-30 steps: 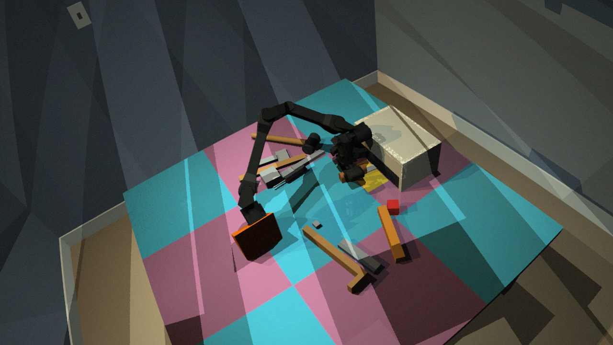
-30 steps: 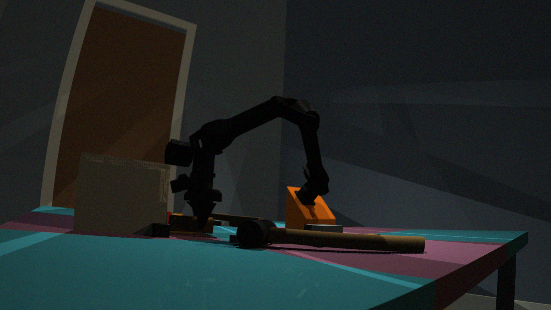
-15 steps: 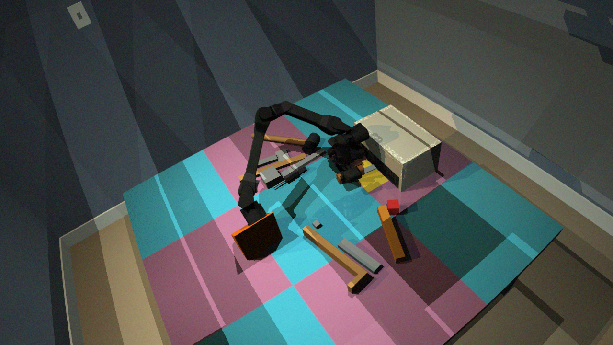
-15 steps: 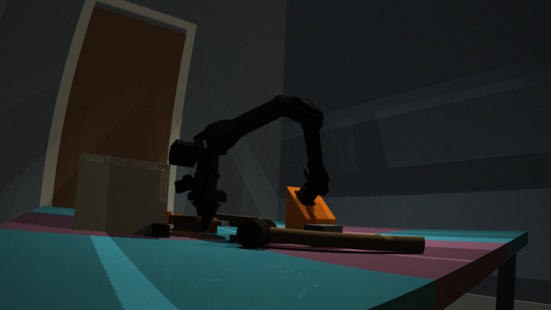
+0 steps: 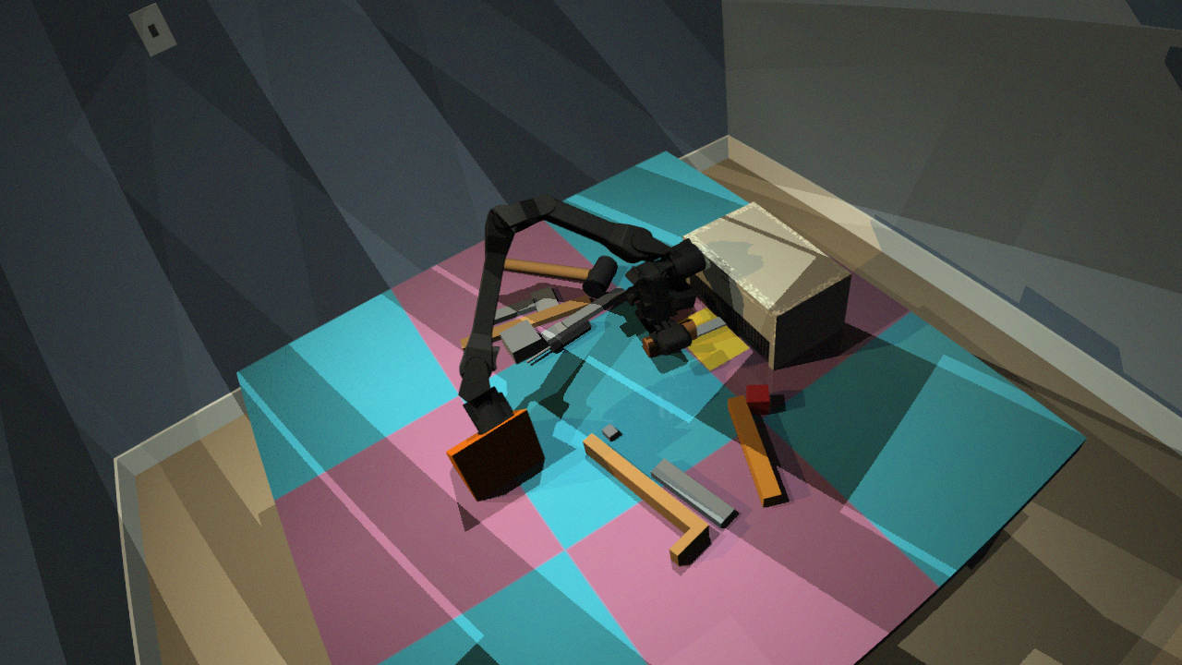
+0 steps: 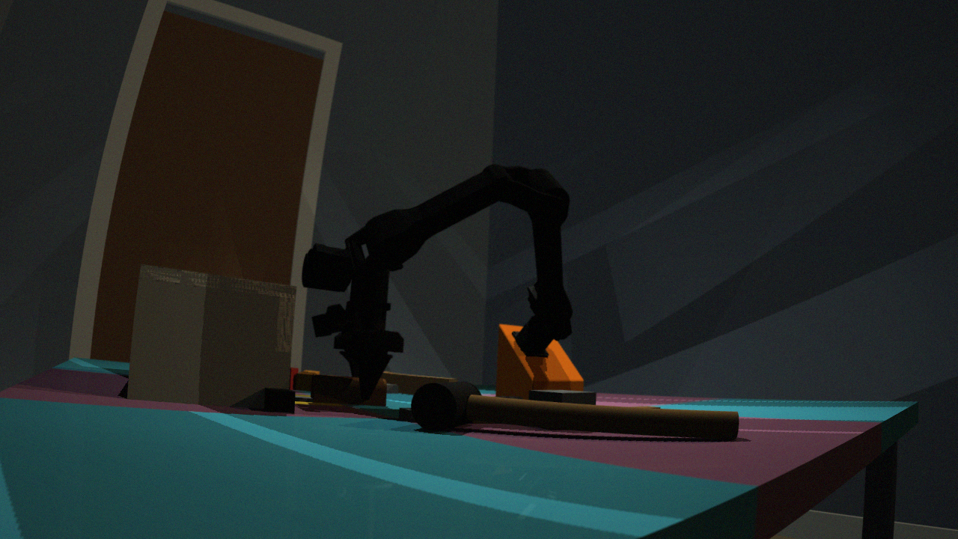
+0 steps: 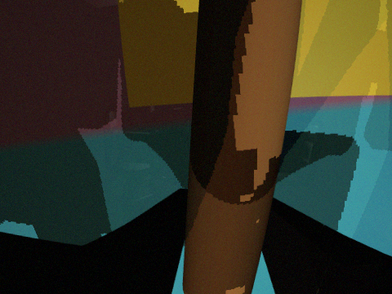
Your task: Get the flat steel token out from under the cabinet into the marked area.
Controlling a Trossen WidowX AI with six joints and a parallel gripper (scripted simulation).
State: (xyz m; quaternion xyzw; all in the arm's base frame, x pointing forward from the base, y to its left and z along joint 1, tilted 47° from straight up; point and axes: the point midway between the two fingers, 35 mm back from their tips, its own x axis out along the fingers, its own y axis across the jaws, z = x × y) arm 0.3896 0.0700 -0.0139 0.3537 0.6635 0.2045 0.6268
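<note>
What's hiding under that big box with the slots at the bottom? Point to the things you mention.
I can't see under the cabinet (image 5: 805, 284) (image 6: 167, 335); its walls cover whatever's there, so I can't spot the token. Yellow (image 5: 720, 354) (image 7: 343, 53) shows only in front.

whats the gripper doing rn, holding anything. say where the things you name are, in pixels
Gripper (image 5: 666, 329) (image 6: 364, 395) (image 7: 221, 201): closed on a brown wooden handle (image 5: 653, 345) (image 6: 328, 390) (image 7: 261, 102), over the table by the cabinet (image 5: 764, 264) (image 6: 207, 335).

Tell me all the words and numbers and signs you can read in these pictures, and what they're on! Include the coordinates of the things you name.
There are none that I can read.
The cabinet (image 5: 814, 322) (image 6: 167, 335): no writing shows on the sides in view.
The orange block (image 5: 500, 454) (image 6: 536, 368) under the arm: none shows.
The wall plate (image 5: 165, 37): just a small dark spot, no letters.
</note>
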